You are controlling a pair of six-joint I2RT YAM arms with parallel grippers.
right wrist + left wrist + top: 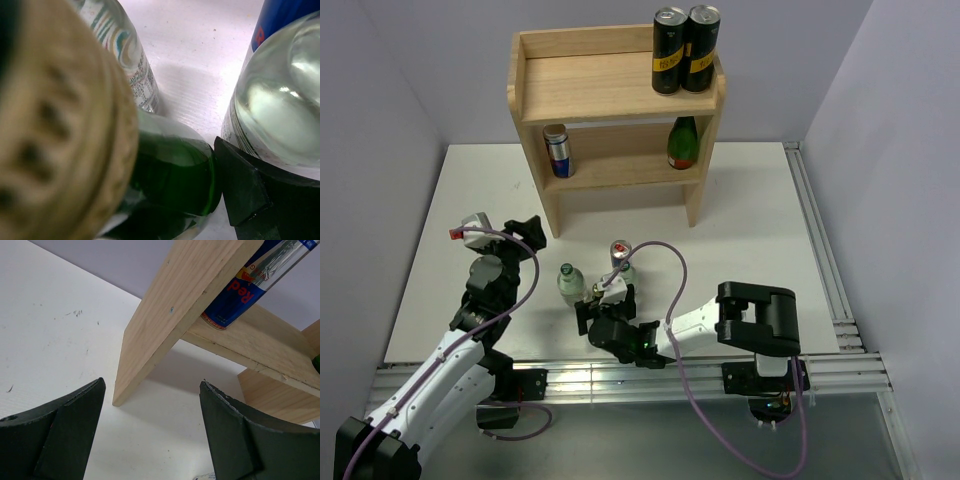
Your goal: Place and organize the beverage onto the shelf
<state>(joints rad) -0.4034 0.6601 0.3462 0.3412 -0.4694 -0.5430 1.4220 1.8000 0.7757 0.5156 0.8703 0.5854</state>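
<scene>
Right wrist view has my right tool [167, 205] open beside the green bottle [175, 175] between two clear bottles [272, 115]; I should grip it and lift straight up before swinging toward the shelf [610, 85]. My left tool [152, 430] hangs spread.

shelf [610, 90]: pale natural wood on my feed
top cans [685, 50]: black, yellow band
lower can [557, 152]: blue and silver, red lettering
shelf bottle [683, 143]: dark green
table bottle [569, 283]: clear, greenish cap
close-up bottle [175, 175]: deep green glass
table [750, 220]: white, few grey scuffs
</scene>
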